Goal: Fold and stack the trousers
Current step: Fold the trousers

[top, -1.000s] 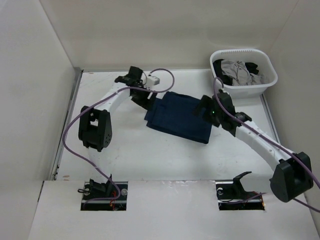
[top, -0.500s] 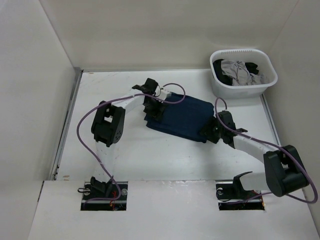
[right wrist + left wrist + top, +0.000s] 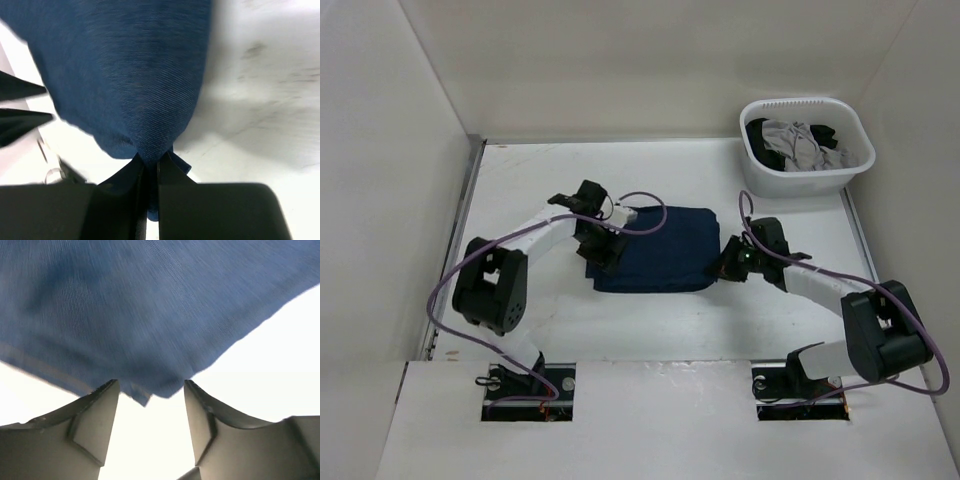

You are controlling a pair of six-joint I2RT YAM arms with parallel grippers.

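Note:
The trousers point(image 3: 655, 250) lie folded into a compact navy block on the white table point(image 3: 520, 180). My right gripper point(image 3: 725, 268) is at their right edge. In the right wrist view it point(image 3: 150, 160) is shut, with a fold of the trousers point(image 3: 130, 75) pinched between its fingers. My left gripper point(image 3: 600, 250) is at the block's left edge. In the left wrist view its jaws stand apart point(image 3: 151, 385). A corner of the trousers point(image 3: 150, 305) sits just beyond the tips, not clamped.
A white laundry basket point(image 3: 802, 184) stands at the back right and holds grey and black garments point(image 3: 798, 140). White walls close the table at the left, back and right. Purple cables loop off both arms.
The right gripper has shut on the trousers' right edge. The folded block has shifted left and toward me and squared up. The left gripper moved with it along the left edge.

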